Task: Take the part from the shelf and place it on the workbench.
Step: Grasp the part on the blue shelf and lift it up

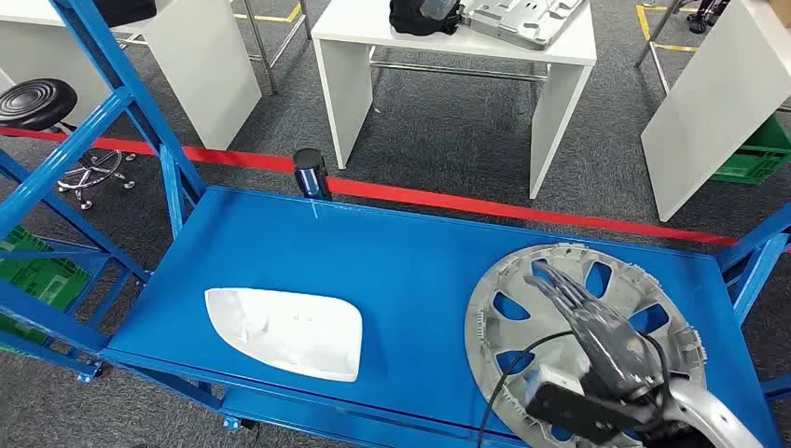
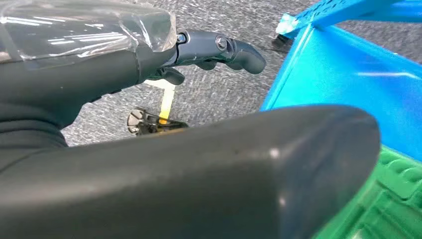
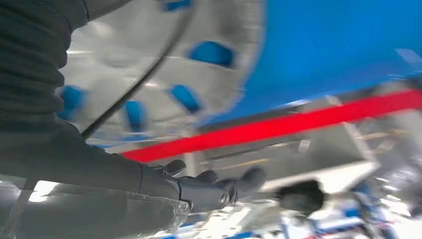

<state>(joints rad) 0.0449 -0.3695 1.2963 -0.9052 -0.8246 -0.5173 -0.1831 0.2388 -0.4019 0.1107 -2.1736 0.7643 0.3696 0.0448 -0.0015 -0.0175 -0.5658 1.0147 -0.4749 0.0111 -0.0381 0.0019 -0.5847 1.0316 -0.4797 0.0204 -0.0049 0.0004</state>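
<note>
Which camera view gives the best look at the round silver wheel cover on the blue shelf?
The head view is best: the wheel cover lies flat on the blue shelf, nearly whole and sharp, with the right hand above it. The right wrist view shows part of it, blurred. The left wrist view looks at floor and the shelf's edge instead.

A workshop or factory test floor: a blue steel shelf (image 1: 373, 252) on grey carpet (image 1: 448, 121), red tape (image 1: 522, 210) marking the floor, white workbenches (image 1: 560, 47) beyond, green crates (image 1: 765, 154), a black stool (image 1: 37, 101), and car parts such as a wheel cover (image 1: 522, 308) on the shelf.
</note>
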